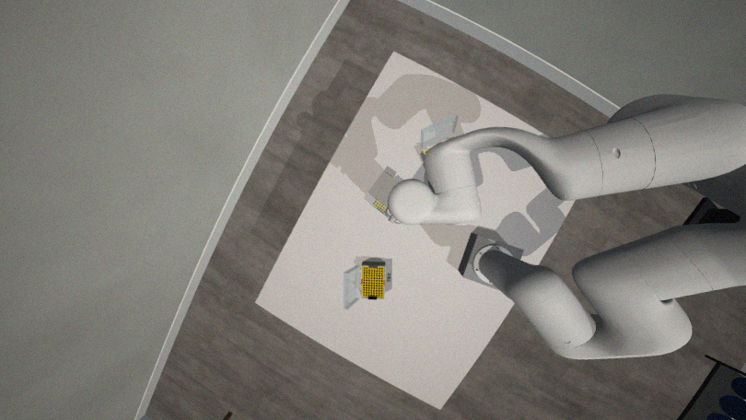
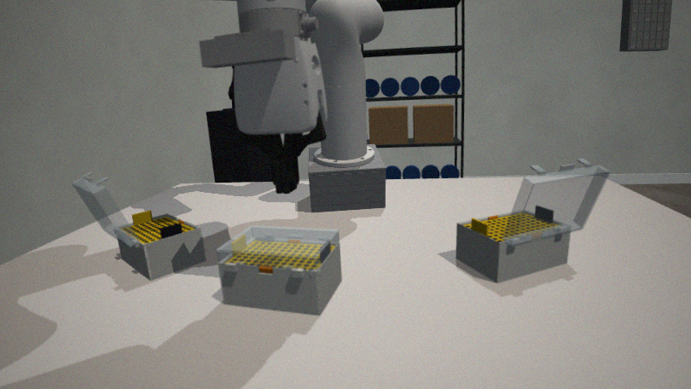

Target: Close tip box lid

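Observation:
Three grey tip boxes with yellow racks stand flat on the white bench. The middle box (image 2: pixel 279 268) has its clear lid down over the rack; in the top view it (image 1: pixel 382 197) is mostly hidden under my arm. The left box (image 2: pixel 157 241) and the right box (image 2: pixel 519 241) have their lids standing open. The right box also shows in the top view (image 1: pixel 371 281), lid laid open to its left. My gripper (image 2: pixel 285 186) is shut and empty, hanging in the air above and behind the middle box, apart from it. The top view hides it under the wrist.
My grey base pedestal (image 2: pixel 346 186) stands just behind the middle box. A black shelf (image 2: pixel 410 111) with blue discs and cardboard boxes is beyond the bench. The room's curved skirting (image 1: pixel 245 171) runs to the left of the bench.

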You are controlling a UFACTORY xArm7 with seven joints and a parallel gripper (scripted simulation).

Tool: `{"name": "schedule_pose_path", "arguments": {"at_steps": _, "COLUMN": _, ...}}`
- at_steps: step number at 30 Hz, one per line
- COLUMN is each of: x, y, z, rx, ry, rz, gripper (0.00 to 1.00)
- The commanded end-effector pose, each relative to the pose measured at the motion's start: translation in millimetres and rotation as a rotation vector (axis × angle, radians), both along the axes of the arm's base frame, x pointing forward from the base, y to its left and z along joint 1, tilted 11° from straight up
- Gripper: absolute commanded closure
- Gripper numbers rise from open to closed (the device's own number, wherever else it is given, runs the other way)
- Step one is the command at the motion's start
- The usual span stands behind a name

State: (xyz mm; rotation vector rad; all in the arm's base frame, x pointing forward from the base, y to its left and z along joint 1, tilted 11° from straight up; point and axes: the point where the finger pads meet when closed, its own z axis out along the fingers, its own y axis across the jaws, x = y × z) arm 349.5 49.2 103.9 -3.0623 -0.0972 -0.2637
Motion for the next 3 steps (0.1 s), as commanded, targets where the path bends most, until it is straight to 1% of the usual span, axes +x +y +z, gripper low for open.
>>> {"name": "schedule_pose_path", "arguments": {"at_steps": 1, "x": 0.8, "y": 0.1, "z": 0.9, "rx": 0.000, "ry": -0.002, "rz": 0.000, "gripper": 1.00}}
{"name": "schedule_pose_path", "arguments": {"at_steps": 3, "x": 0.8, "y": 0.1, "z": 0.9, "rx": 0.000, "ry": -0.002, "rz": 0.000, "gripper": 1.00}}
